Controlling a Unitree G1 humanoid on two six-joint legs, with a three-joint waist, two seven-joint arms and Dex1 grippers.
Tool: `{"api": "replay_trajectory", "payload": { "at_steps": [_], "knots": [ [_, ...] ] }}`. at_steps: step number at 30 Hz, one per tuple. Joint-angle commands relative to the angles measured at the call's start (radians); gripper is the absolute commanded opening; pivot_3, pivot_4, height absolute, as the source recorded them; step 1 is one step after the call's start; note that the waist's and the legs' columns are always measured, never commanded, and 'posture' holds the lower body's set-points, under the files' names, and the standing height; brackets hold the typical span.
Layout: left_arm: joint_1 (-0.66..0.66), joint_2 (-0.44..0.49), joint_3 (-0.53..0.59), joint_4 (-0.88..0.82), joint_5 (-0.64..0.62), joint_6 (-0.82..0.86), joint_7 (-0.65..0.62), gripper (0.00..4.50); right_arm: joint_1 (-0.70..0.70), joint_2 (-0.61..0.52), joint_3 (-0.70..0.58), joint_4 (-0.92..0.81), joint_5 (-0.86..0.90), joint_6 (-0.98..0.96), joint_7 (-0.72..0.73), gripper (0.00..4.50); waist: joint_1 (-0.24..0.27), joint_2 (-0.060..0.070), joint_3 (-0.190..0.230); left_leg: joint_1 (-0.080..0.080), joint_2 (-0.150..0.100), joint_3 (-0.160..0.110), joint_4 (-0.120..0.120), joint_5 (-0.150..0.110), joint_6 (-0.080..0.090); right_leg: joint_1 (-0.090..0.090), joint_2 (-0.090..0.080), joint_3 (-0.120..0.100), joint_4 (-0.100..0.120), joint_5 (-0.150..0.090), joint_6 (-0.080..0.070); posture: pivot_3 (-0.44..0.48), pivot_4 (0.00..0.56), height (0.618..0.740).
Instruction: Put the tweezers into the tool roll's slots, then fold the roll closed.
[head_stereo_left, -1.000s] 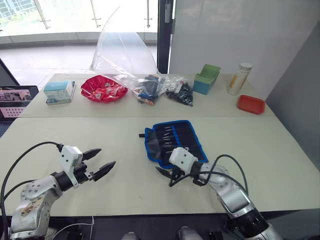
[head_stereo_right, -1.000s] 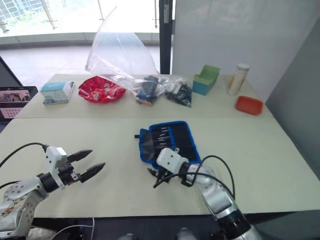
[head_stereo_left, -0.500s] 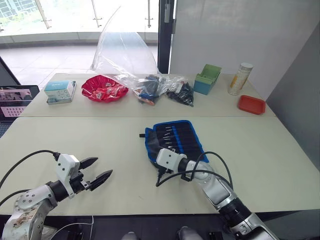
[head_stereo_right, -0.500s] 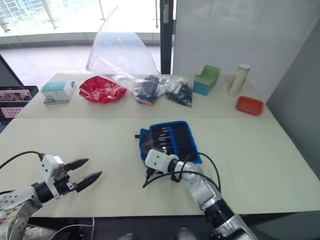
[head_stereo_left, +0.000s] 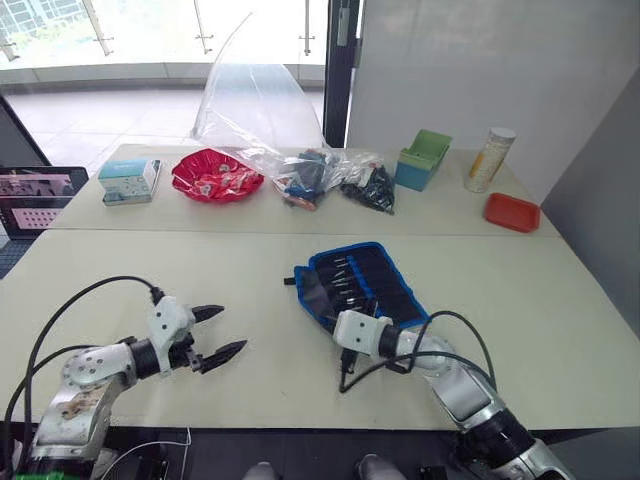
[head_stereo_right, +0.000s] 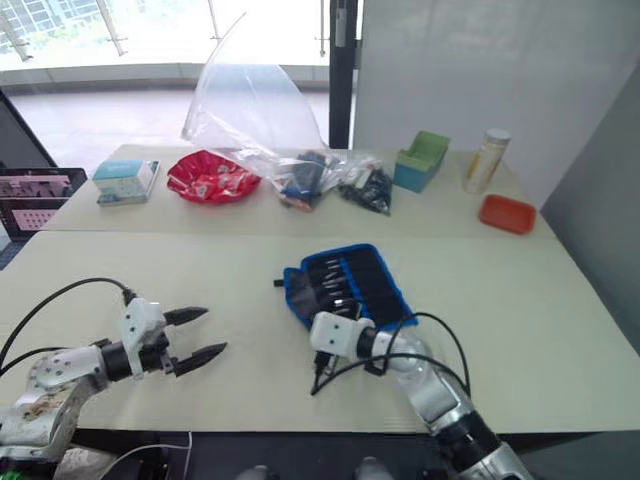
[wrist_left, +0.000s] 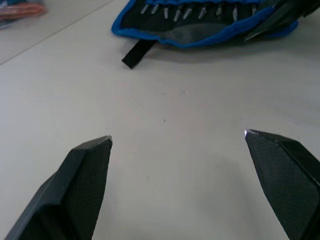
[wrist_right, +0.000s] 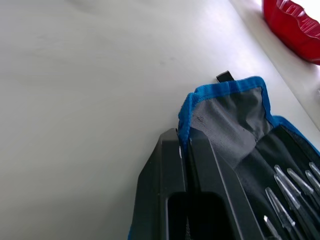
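Your right gripper (wrist_right: 183, 145) is pinched on the roll's (head_stereo_left: 362, 283) blue edge at the near left corner, while your left gripper (head_stereo_left: 218, 333) hangs spread and empty at 9 o'clock from it. Lift that soft hem and carry it toward 2 o'clock, keeping the limp fabric flat. The tweezers (head_stereo_left: 350, 278) sit in the slots (head_stereo_left: 372, 275), slim metal tips against black cloth, at table centre.

Silver-grey jointed arms with white wrist blocks, looping black cables, and pointed black textured fingers (wrist_left: 85, 170).

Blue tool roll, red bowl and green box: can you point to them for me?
blue tool roll (head_stereo_left: 385, 282), left eye view, black inner face.
red bowl (head_stereo_left: 190, 176), left eye view, left rim.
green box (head_stereo_left: 424, 158), left eye view, front wall.
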Motion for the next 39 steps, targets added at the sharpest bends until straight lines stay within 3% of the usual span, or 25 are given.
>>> {"api": "replay_trajectory", "payload": {
  "at_steps": [1,8,15,20,26,31,39],
  "knots": [
    [-0.133,-0.009,-0.083,0.086,0.062,-0.109,-0.053,4.5,0.057,-0.055,-0.044,-0.091,0.062,-0.061,0.055,0.05,-0.005,0.0,0.0,0.0,0.0,0.001,0.0,0.0,0.0,0.0,0.0,0.0,0.0,0.0,0.0,0.0,0.15,0.738],
    [-0.444,-0.091,-0.263,0.383,0.195,-0.348,-0.154,4.5,0.14,-0.107,-0.078,-0.156,0.057,-0.081,0.059,0.05,-0.018,0.0,0.0,0.0,0.0,0.001,0.003,0.0,0.0,0.001,0.001,0.0,0.001,0.0,0.0,0.0,0.15,0.738],
    [-0.63,-0.142,-0.377,0.635,0.329,-0.534,-0.18,4.5,0.166,-0.098,-0.093,-0.188,0.032,-0.043,0.023,0.05,-0.016,0.0,0.0,-0.001,0.0,0.0,0.006,0.0,0.0,0.001,0.001,0.001,0.002,0.0,0.0,0.0,0.15,0.738],
    [-0.701,-0.182,-0.383,0.736,0.354,-0.596,-0.151,4.5,0.191,-0.095,-0.102,-0.214,0.028,-0.018,0.006,0.05,-0.012,-0.001,0.0,-0.002,0.0,0.0,0.008,0.0,0.001,0.001,0.001,0.001,0.002,0.0,0.001,0.0,0.15,0.738],
    [-0.755,-0.216,-0.371,0.811,0.326,-0.59,-0.201,4.5,0.199,-0.096,-0.104,-0.225,0.024,0.002,-0.002,0.05,-0.012,-0.001,0.0,-0.005,0.0,-0.001,0.013,0.0,0.001,0.001,0.001,0.0,0.002,-0.001,0.001,0.0,0.15,0.738],
    [-0.779,-0.239,-0.375,0.846,0.331,-0.602,-0.227,3.05,0.187,-0.101,-0.1,-0.22,0.023,-0.001,0.007,0.0,-0.013,-0.001,0.0,-0.005,0.0,-0.001,0.014,0.0,0.001,0.001,0.002,0.0,0.003,0.0,0.001,0.0,0.15,0.738],
    [-0.778,-0.262,-0.376,0.839,0.319,-0.589,-0.276,0.38,0.183,-0.1,-0.112,-0.205,0.014,0.005,-0.001,0.0,-0.014,-0.001,0.0,-0.005,0.0,-0.002,0.014,0.0,0.001,0.001,0.002,0.0,0.003,0.0,0.001,0.0,0.15,0.738]
  ]
}}
